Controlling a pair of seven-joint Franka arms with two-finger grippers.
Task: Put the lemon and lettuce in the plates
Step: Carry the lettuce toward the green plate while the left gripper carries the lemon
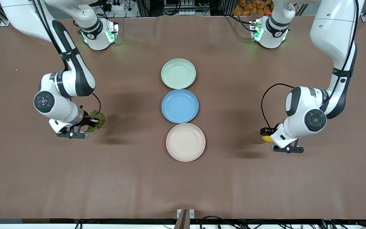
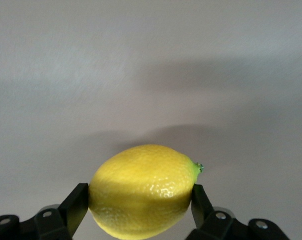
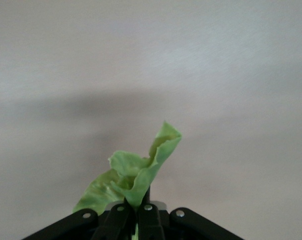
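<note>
1. A brown table [image 1: 183, 178] fills my workspace, with cables and racks along the edge where my bases stand.
2. Three plates sit in a touching row down the middle: the mint plate [image 1: 178, 73] farthest from the front camera, the blue plate [image 1: 179, 106] between, and the beige plate [image 1: 185, 142] nearest. All three look empty, so neither item is delivered yet.
3. I judge the layout deliberate: each item is up at its own end of the table, so each arm can carry inward without crossing the other.
4. My left gripper [image 1: 267, 136] hangs over bare table toward the left arm's end, well apart from the plates. Its fingers [image 2: 77, 206] are clamped across the lemon [image 2: 145, 190], one pad on either side of the middle, pointed tip free.
5. My right gripper [image 1: 91, 121] hangs over bare table toward the right arm's end. Its fingers [image 3: 122, 220] are nearly together, pinching the lettuce [image 3: 136, 175] at its base so the leaf stands crumpled beyond them.
6. From the shadows beneath, both loads seem lifted clear of the surface, though I cannot be sure how high.
</note>
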